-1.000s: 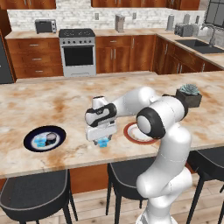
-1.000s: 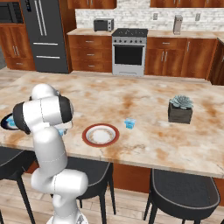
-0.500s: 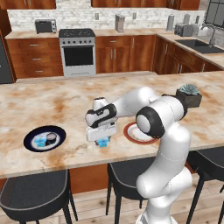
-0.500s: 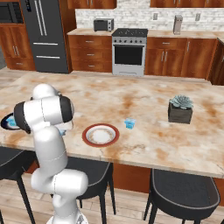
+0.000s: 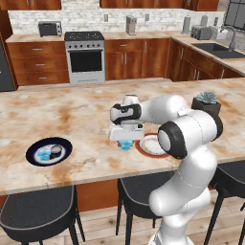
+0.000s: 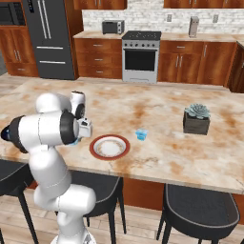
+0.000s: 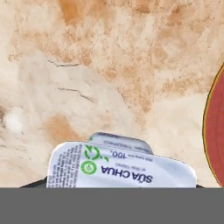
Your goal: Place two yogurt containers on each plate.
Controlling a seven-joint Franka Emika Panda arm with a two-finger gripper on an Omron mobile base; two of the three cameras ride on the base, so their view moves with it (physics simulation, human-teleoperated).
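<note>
My gripper [image 5: 125, 141] holds a translucent light blue yogurt container [image 5: 126, 145] above the marble counter just left of the red-rimmed plate [image 5: 142, 149]. In the hand view its white printed lid [image 7: 120, 168] fills the space between the fingers, and the jaws sit against its sides. The red-rimmed plate [image 6: 94, 143] holds nothing; its rim [image 7: 215, 131] shows at the right edge. Another light blue yogurt container [image 6: 141, 134] stands on the counter right of that plate. The black-rimmed plate [image 5: 31, 152] lies far left with a light blue cup [image 5: 44, 154] and a dark cup [image 5: 56, 150] on it.
A potted succulent [image 5: 206, 103] in a dark box stands at the counter's right end. Black stools [image 5: 40, 210] line the near counter edge. The stove and cabinets are along the back wall.
The jaws have narrowed around the light blue yogurt container. The arm and the cup have moved up and toward the red-rimmed plate.
</note>
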